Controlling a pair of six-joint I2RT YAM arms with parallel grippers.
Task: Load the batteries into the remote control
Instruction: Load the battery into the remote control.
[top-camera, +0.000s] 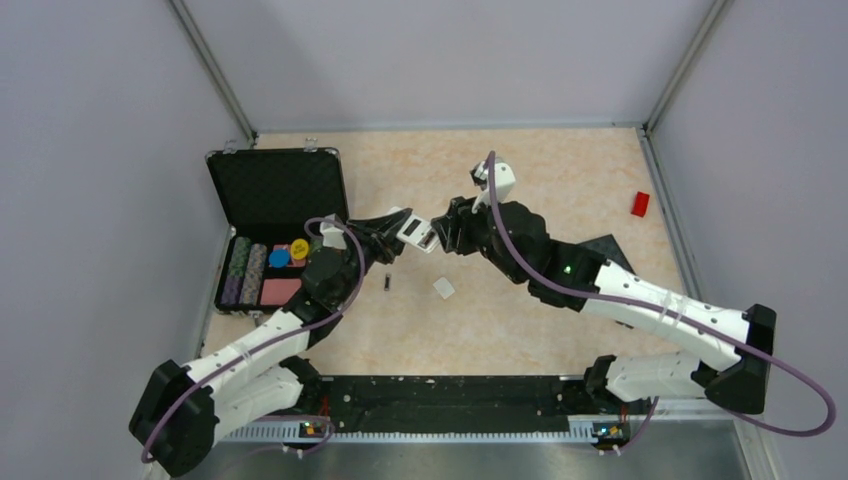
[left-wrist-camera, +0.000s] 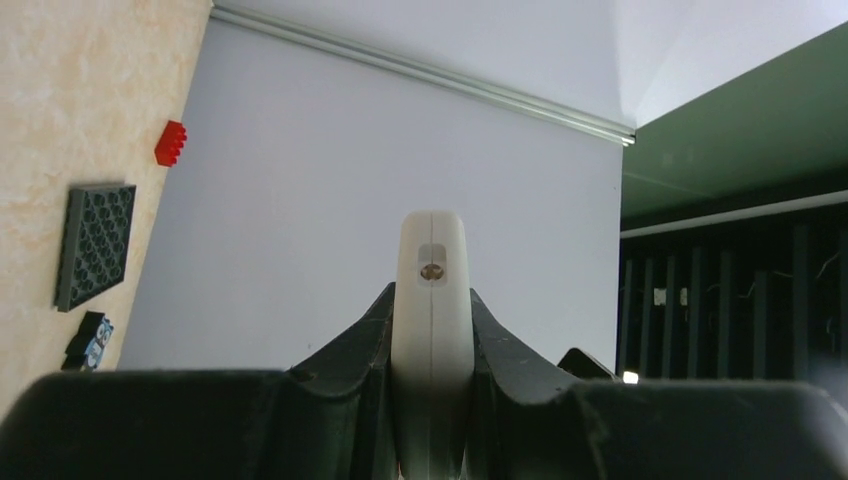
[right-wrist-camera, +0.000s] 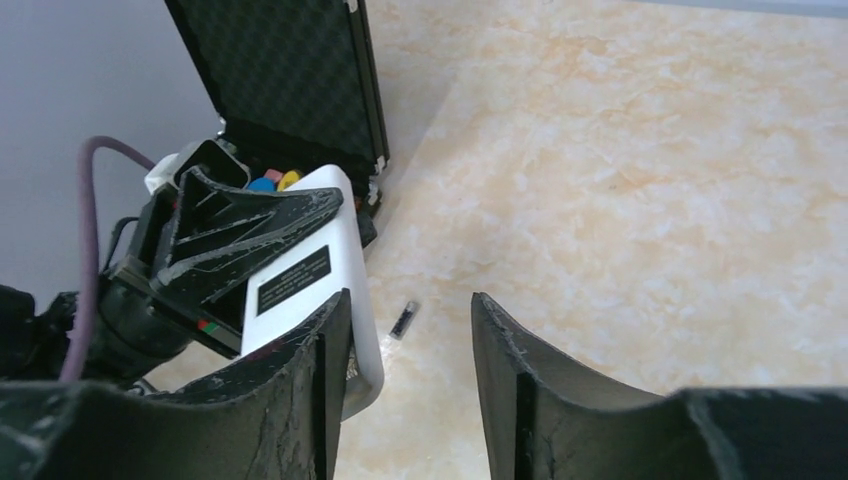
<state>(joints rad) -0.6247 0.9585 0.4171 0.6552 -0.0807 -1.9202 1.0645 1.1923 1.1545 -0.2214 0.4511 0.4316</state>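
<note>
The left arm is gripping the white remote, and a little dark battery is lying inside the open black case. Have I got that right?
Not quite. The left gripper does grip the remote control, but the battery is not inside the black case. It lies on the bare table, outside the case. The right wrist view shows this.

I'm working a robotics lab cell: pale-grey panel walls on aluminium frame posts box in the beige marbled worktop, with a black mounting rail along its near edge.
</note>
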